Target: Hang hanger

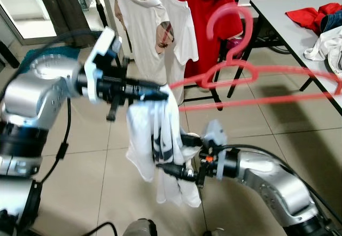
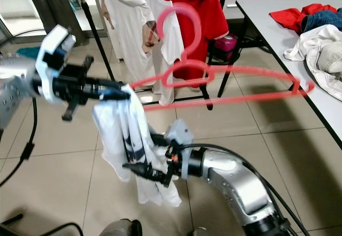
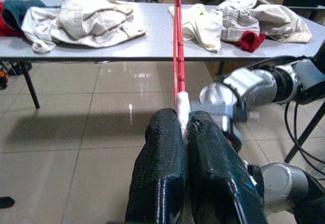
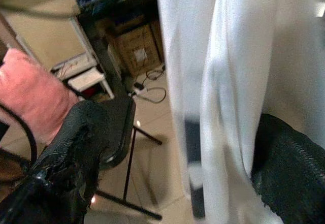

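Observation:
A red plastic hanger [image 1: 251, 75] floats level in front of me, its hook [image 1: 230, 19] pointing up. My left gripper [image 1: 162, 92] is shut on the hanger's left end, pinching a fold of white cloth with it; the left wrist view shows the red bar [image 3: 177, 41] running out from between the closed fingers [image 3: 162, 168]. A white T-shirt [image 1: 144, 139] droops from that end. Lower down, my right gripper [image 1: 166, 169] is open at the shirt's hem, and in the right wrist view the white fabric [image 4: 228, 82] hangs between its spread fingers [image 4: 76, 148].
A clothes rack behind holds white shirts [image 1: 147, 27] and a red shirt [image 1: 206, 11]. A grey table [image 1: 283, 16] at the right carries loose clothes [image 1: 320, 16]. Black rack and table legs [image 1: 235, 86] stand beyond the hanger. Tiled floor lies below.

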Available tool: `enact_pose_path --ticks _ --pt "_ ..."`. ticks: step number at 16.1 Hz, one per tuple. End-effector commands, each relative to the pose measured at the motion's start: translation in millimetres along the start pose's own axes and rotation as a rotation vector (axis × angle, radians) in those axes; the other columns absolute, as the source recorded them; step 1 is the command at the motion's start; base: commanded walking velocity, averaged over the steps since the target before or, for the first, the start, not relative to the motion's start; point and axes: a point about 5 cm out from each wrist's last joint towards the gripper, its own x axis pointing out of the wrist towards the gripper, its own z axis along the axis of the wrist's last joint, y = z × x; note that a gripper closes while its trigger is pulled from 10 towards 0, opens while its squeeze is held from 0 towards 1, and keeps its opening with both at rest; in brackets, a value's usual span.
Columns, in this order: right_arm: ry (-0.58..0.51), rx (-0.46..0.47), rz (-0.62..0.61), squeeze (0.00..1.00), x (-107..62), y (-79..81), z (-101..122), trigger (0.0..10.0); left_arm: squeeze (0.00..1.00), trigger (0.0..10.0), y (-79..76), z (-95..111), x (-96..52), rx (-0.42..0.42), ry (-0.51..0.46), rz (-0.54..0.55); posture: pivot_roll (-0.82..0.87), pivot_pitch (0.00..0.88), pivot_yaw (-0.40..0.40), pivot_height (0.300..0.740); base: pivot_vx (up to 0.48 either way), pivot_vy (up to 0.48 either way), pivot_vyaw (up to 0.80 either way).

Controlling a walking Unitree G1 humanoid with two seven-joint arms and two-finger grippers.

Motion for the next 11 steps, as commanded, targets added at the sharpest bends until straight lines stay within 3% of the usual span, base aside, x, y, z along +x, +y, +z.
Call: enact_pose_path --ticks 1,4,5,6,7,11 --pt "0.028 0.007 0.026 0.0 0.8 -0.4 -8 10.0 0.0 0.0 1.3 11 -7.8 0.037 -0.012 0.01 0.04 0.09 0.096 0.74 0.0 0.0 0.0" --pt "0.09 0.045 0.058 0.0 0.3 -4.2 -26 10.0 0.0 0.0 7.3 19 -13.5 0.046 -0.008 0.027 0.05 0.096 0.114 0.74 0.0 0.0 0.0" --pt "0.1 0.054 0.06 0.0 -0.1 -5.6 -29 9.4 0.0 0.0 8.8 20 -14.8 0.049 -0.005 0.033 0.06 0.103 0.122 0.74 0.0 0.0 0.0" --pt "0.129 0.069 0.054 0.0 -2.1 -8.5 -37 1.1 0.0 0.0 12.2 24 -18.7 0.053 0.0 0.046 0.05 0.109 0.135 0.74 0.0 0.0 0.0" --pt "0.14 0.074 0.045 0.0 -4.2 -9.2 -41 0.0 0.0 0.0 13.3 24 -20.6 0.054 0.005 0.052 0.05 0.11 0.139 0.74 0.0 0.0 0.0" --pt "0.151 0.108 0.044 0.0 -16.5 -7.0 -51 0.0 0.0 0.0 17.3 23 -25.7 0.051 0.014 0.066 0.05 0.115 0.149 0.74 0.0 0.0 0.0"
